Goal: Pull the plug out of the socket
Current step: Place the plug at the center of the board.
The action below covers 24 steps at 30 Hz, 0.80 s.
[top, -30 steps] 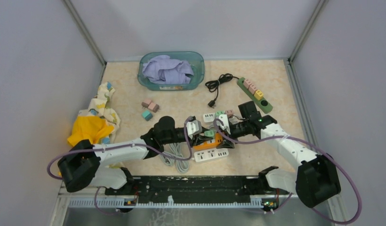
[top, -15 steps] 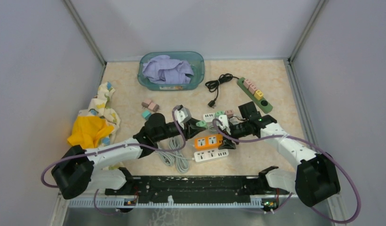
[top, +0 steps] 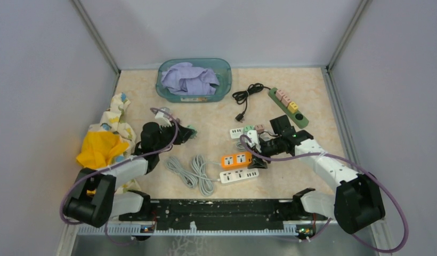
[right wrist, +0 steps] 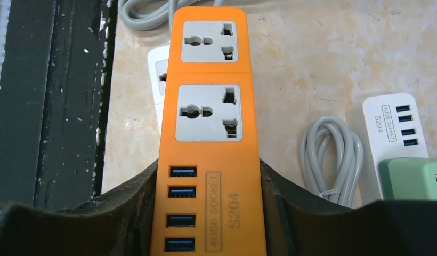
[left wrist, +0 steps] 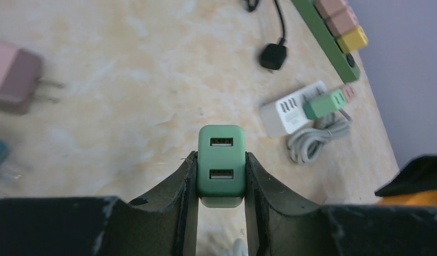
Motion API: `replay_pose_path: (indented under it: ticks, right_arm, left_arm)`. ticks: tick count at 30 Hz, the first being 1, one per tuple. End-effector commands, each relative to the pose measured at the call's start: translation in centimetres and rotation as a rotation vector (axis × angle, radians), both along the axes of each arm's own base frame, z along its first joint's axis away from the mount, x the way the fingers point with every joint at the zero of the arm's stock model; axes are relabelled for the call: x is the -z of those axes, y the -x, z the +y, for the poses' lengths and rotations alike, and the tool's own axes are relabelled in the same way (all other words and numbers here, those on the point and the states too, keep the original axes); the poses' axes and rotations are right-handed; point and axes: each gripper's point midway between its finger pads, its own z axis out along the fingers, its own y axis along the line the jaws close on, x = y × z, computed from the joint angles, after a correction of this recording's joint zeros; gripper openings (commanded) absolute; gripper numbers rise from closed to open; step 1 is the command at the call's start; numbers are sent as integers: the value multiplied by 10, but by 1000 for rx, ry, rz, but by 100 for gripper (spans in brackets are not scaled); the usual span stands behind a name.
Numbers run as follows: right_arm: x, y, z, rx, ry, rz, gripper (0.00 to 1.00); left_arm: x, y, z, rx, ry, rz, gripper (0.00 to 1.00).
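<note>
The plug (left wrist: 221, 165), a small green block with two USB ports, is out of the socket and well apart from it, pinched in the left gripper (left wrist: 220, 158). The socket (right wrist: 208, 128) is an orange strip with two empty outlets and four blue USB ports. It is held up off the counter, its USB end clamped by the right gripper (right wrist: 208, 166).

The bin (top: 227, 80) is sitting at the back of the counter (top: 216, 114), a cloth (top: 188, 79) lying in it and a cable (top: 247, 96) lying to its right. A rag (top: 107, 136) is lying at the left edge. The socket (top: 236, 159) is held above mid-counter, its right end sitting in the right hand (right wrist: 207, 173). A cord (top: 192, 172) is lying to its left. The plug (left wrist: 221, 165) is sitting in the left hand (top: 185, 132), well left of the socket.
</note>
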Motion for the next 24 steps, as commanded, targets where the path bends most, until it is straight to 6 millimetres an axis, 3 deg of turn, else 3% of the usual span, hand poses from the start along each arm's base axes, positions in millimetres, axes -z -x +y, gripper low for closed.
replay_pose_path:
  ticks: [1,10,13,19,24]
  right_arm:
    - [-4,-2,4,-10,-19,-7,0]
    - [-2,-2,3,-10,-12,-9,0]
    - [-1,-2,3,-10,-11,-9,0]
    - [-1,-2,3,-11,-11,-9,0]
    - [-1,-2,3,-11,-10,-9,0]
  left_arm:
    - [14,-22,27,-143,139,158,0]
    - [68,-51,60,-360,105,446,0]
    - [85,-57,79,-484,52,529,5]
    - [100,-61,95,-582,17,617,27]
    - [94,-64,98,-593,41,603,59]
